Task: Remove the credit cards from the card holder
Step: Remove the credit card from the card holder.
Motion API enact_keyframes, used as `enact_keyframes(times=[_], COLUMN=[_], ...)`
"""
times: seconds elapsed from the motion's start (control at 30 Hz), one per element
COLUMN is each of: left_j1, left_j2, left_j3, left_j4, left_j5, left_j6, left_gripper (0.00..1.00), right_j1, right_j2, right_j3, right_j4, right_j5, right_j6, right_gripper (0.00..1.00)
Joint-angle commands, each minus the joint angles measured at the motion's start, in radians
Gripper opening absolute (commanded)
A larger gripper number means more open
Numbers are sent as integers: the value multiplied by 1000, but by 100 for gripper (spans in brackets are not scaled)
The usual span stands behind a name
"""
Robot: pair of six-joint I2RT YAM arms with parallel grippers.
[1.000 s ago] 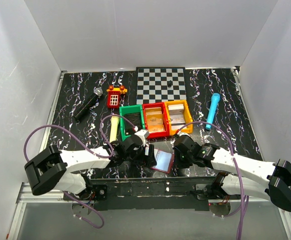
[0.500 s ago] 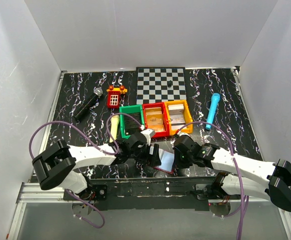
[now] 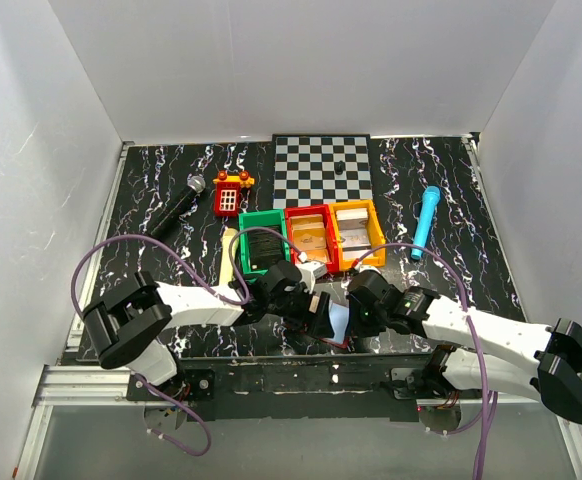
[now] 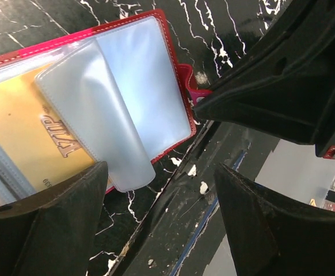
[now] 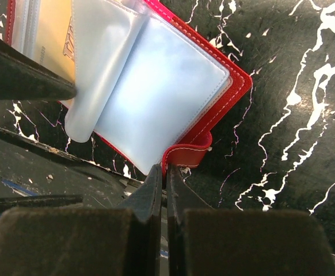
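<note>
Left wrist: our left end effector (image 4: 159,192) gapes empty above the dark-red wallet-like card holder (image 4: 139,75), right end effector (image 5: 160,172) shut beside it; next we pinch the card holder's right edge.

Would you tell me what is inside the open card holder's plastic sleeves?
A tan-orange card sits in one sleeve of the card holder. The pale sleeves folded beside it show no card clearly, and whatever lies beneath them is covered.

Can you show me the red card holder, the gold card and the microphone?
Card holder (image 5: 167,98): right wrist view, on its shiny sleeve.
Gold card (image 4: 18,132): left wrist view, on its face.
Microphone (image 3: 176,208): top view, on its black handle.
</note>
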Motion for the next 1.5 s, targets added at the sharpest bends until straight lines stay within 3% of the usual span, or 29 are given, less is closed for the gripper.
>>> enact_keyframes(times=[0.0,0.2,0.33,0.87,1.17,1.47], left_j1=[-4,-15,-24,-43,-43,-43], left_j2=[18,21,35,111,101,23], left_j3=[26,47,68,156,156,108], left_j4=[24,41,41,38,89,121], left_j5=[53,82,99,136,142,105], left_j6=[34,57,70,107,107,100], left_gripper=[74,74,74,73,73,74], right_j1=[-7,-13,-14,-14,-14,-14], right_j2=[-30,-70,-108,-188,-352,-233], right_j3=[-12,-18,-20,-23,-30,-21], right_j4=[-26,-62,-105,-168,-106,14], right_j5=[26,72,112,175,189,58], right_j6=[19,51,81,131,136,94], right_gripper=[3,37,47,50,50,49])
